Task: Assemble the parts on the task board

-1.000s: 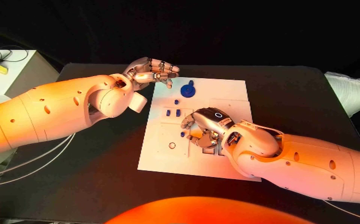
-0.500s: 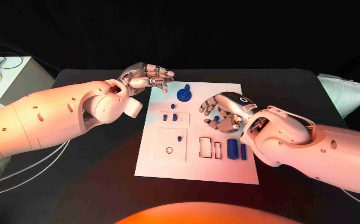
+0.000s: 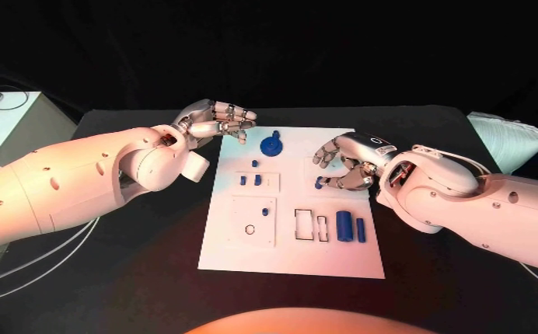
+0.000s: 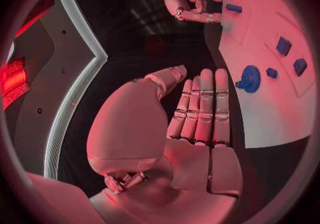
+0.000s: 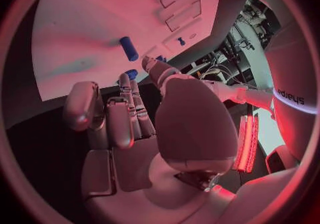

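The white task board [image 3: 286, 260] lies mid-table. A blue gear-like part [image 3: 270, 145] [image 4: 250, 78] sits near its far edge, small blue parts [image 3: 250, 180] stand at its left, and two longer blue parts [image 3: 351, 225] lie beside empty slots [image 3: 302, 224]. My left hand [image 3: 218, 120] [image 4: 200, 112] hovers by the board's far left corner, fingers together, holding nothing. My right hand [image 3: 350, 161] [image 5: 133, 117] hangs over the board's right side, fingers loosely curled and apart. A short blue cylinder [image 3: 319, 184] [image 5: 128, 48] lies on the board just off its fingertips.
The black table [image 3: 134, 272] reaches well past the board on both sides. A pale box [image 3: 22, 116] stands off the table's far left, and a white object [image 3: 499, 140] sits at its right edge.
My right hand has pulled back from the slots toward the board's right side, leaving the short blue cylinder lying on the board. The left hand has stayed where it was. The camera has shifted.
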### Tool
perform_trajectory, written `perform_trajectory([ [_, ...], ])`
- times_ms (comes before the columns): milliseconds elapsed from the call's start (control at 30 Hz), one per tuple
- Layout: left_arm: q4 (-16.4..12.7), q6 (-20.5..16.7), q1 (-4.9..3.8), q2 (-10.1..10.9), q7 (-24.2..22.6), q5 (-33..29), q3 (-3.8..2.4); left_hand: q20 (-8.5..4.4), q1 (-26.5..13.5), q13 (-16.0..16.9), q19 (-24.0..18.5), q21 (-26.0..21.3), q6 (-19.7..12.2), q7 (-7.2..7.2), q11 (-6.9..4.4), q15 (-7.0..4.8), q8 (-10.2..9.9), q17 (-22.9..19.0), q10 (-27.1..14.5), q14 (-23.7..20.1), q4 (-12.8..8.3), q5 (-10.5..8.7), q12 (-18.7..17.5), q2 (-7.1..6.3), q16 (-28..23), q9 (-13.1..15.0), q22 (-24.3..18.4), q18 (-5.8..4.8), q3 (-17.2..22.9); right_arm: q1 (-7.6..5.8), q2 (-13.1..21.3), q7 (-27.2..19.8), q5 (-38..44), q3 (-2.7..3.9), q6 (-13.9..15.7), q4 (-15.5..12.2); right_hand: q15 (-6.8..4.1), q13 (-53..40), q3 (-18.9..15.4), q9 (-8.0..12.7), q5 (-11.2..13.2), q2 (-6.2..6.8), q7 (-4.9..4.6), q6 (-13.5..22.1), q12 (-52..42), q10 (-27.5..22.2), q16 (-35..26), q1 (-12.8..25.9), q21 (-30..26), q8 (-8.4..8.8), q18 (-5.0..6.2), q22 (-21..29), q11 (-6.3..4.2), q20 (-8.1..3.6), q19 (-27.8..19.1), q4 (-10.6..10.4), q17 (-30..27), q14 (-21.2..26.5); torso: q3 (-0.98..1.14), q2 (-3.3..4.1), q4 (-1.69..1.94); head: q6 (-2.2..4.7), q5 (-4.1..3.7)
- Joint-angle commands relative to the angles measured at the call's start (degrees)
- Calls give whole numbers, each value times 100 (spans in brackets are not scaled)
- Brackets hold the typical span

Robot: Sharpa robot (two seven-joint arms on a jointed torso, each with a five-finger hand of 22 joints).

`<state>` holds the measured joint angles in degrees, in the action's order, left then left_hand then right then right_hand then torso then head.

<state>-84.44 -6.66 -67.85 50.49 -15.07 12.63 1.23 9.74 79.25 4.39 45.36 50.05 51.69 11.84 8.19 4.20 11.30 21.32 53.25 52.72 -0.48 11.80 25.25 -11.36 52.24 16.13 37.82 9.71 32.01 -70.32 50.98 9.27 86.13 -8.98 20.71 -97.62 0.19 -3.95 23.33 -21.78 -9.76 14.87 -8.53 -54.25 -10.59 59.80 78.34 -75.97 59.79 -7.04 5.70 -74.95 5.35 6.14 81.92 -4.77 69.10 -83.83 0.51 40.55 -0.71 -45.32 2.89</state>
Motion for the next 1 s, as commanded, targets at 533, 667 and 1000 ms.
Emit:
perform_trajectory([
  [533, -9, 113, -4, -5, -37, 3, -4, 24, -31, -13, 8, -35, -33, 7, 25, 34, -41, -11, -5, 11, -2, 16, -38, 54, -49, -9, -16, 74, -45, 74, -150, 283, 742, -19, -749, 56, 14, 0, -1333, 71, -53, -406, -5, -219, -407, -58, -11, -967, -122, 54, -12, -50, -15, -22, -1, -766, -107, -159, -17, -1, 4, -39, 1],
  [667, -11, 110, -5, -2, -31, 1, -4, 25, -36, -14, 8, -37, -33, 8, 26, 35, -41, -12, -5, 11, 2, 16, -37, 56, -49, -9, -17, 74, -46, 88, -171, 369, 839, -20, -671, 68, -8, 16, -1031, 83, 61, -438, 19, -417, -433, 119, -34, -1098, -19, 3, -30, -110, -37, -41, 47, -900, -152, -148, -13, -2, 6, -40, 3],
  [1000, -12, 109, -5, 1, -13, -2, -4, 28, -55, -16, 9, -47, -32, 9, 28, 38, -41, -12, -6, 15, 19, 17, -37, 67, -52, -10, -23, 73, -51, 140, -252, 424, 921, -20, -485, 90, -64, 20, -247, 80, 233, -381, 87, -738, -318, 432, -14, -1238, 138, -96, -58, -212, -101, -89, 107, -1086, -141, -163, -7, 1, 5, -43, -3],
])
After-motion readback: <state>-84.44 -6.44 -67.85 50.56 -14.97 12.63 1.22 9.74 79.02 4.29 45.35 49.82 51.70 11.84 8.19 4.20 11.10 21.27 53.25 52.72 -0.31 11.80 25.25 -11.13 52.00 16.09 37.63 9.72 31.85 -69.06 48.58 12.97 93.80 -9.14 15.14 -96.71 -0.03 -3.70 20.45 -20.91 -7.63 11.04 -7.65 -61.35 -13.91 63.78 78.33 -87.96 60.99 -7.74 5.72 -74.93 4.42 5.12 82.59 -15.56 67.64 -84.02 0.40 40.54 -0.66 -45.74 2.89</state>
